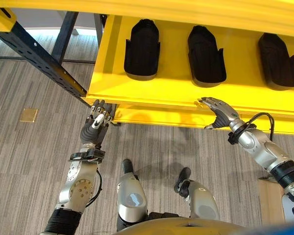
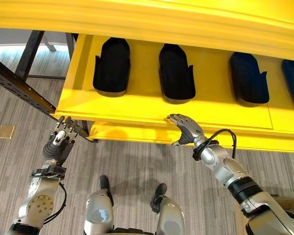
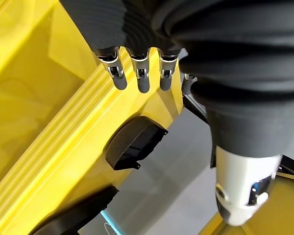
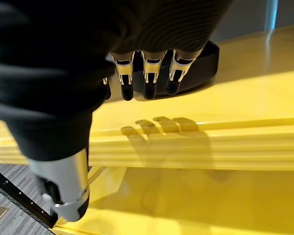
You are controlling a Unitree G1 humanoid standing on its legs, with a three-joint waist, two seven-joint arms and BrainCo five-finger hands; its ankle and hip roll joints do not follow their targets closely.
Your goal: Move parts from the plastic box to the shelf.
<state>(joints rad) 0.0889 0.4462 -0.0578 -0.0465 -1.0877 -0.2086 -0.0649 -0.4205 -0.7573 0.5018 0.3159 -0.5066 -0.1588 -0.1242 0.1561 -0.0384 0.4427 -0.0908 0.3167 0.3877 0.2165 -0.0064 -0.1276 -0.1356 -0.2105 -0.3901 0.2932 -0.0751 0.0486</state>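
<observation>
Three black moulded parts lie in a row on the yellow shelf, set back from its front edge and spaced apart, and the right eye view shows the edge of a fourth at the far right end. The plastic box is not visible, so how many parts are left to move cannot be told.

Both hands are empty. The left hand hovers just under the shelf's front left corner, beside the dark perforated upright of the rack, fingers straight and released. The right hand hangs at the front edge, roughly below the middle part, its fingers also relaxed and holding nothing; its wrist view shows them just above the ribbed lip, casting a shadow on it.

The risk from here looks like contact. The left hand sits close to the corner and the upright, so a careless lift or swing could knock the rack. The right hand, if it moves forward over the lip, could nudge the middle part out of line.
</observation>
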